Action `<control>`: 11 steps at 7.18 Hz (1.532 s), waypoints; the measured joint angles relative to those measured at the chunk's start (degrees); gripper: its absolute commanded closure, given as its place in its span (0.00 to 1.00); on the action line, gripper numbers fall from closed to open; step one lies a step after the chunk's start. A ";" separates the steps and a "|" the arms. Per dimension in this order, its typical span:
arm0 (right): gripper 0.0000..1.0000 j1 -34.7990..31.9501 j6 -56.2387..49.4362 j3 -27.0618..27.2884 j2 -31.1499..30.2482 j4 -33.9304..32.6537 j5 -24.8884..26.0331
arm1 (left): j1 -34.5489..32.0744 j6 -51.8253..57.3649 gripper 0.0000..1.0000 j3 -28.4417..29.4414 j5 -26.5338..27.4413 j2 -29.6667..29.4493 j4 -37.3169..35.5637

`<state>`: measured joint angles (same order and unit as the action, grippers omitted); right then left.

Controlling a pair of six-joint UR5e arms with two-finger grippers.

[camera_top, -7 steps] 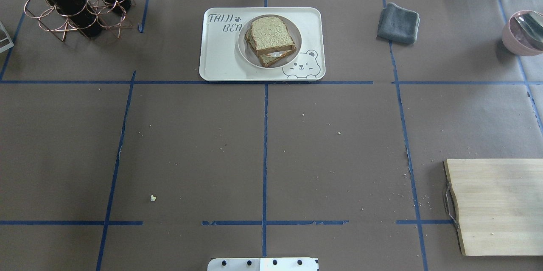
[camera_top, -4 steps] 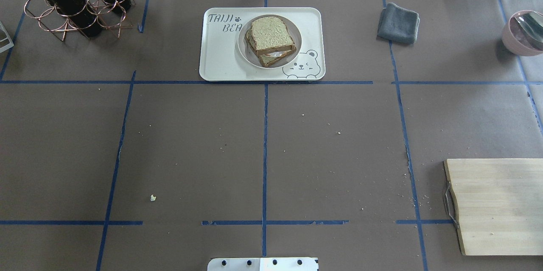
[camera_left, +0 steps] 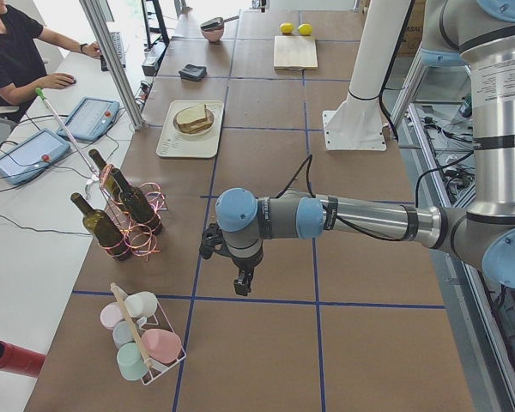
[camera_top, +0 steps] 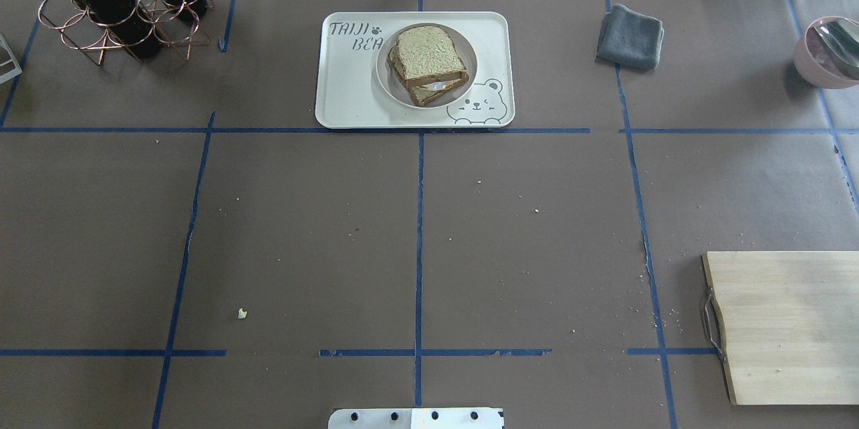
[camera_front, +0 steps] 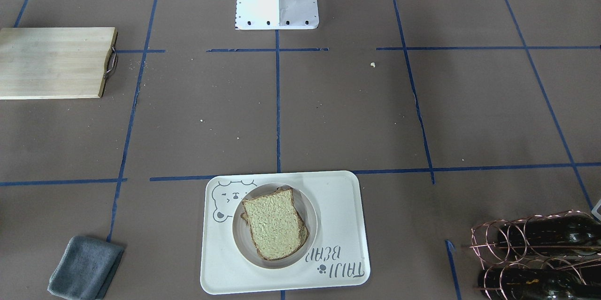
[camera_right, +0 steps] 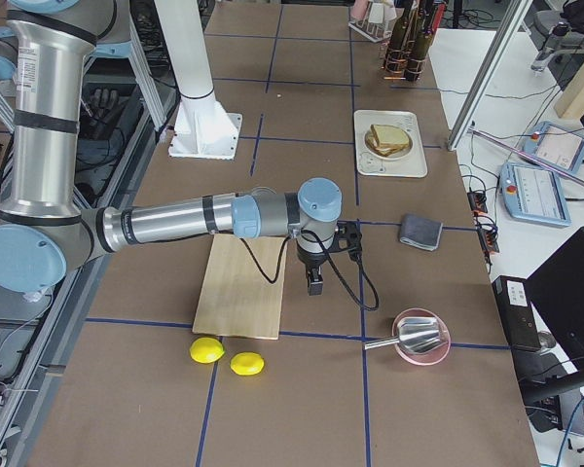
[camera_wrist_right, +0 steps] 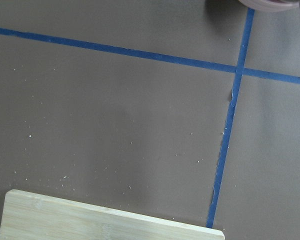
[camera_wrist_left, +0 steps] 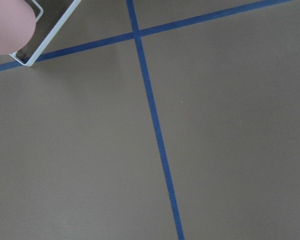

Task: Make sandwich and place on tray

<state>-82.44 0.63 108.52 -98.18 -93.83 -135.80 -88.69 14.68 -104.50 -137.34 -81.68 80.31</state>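
The sandwich (camera_top: pixel 429 61) is two bread slices with a bit of white and orange egg showing between them. It lies on a small round plate (camera_top: pixel 384 76) on the cream tray (camera_top: pixel 349 97) at the far middle of the table, as the front view shows too (camera_front: pixel 274 227). Neither gripper shows in the overhead or front view. The left gripper (camera_left: pixel 243 283) hangs over bare table near the bottle rack, in the left side view only. The right gripper (camera_right: pixel 314 284) hangs beside the cutting board, in the right side view only. I cannot tell if either is open or shut.
A wooden cutting board (camera_top: pixel 785 325) lies at the near right, two lemons (camera_right: pixel 206 350) beyond it. A grey cloth (camera_top: pixel 629 36) and a pink bowl (camera_top: pixel 825 56) are at the far right. A wire bottle rack (camera_top: pixel 114 6) is at the far left. A cup rack (camera_left: pixel 142 343) stands at the left end.
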 measured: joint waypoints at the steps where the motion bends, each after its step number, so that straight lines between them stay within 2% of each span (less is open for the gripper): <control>1: 0.00 0.04 -0.16 -0.44 0.21 0.10 0.05 | 0.15 0.01 0.00 0.78 -0.28 -0.74 -0.34; 4: 0.00 -0.15 -1.11 -2.35 0.50 0.88 0.20 | -0.13 0.08 0.00 0.69 2.44 -2.22 -1.44; 11: 0.00 -2.01 -0.54 -2.29 0.76 3.48 0.50 | -0.34 -0.46 0.00 0.87 3.31 -2.51 -3.76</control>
<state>-84.46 0.09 106.23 -97.43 -90.36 -135.30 -89.03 14.22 -103.64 -134.02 -84.19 76.55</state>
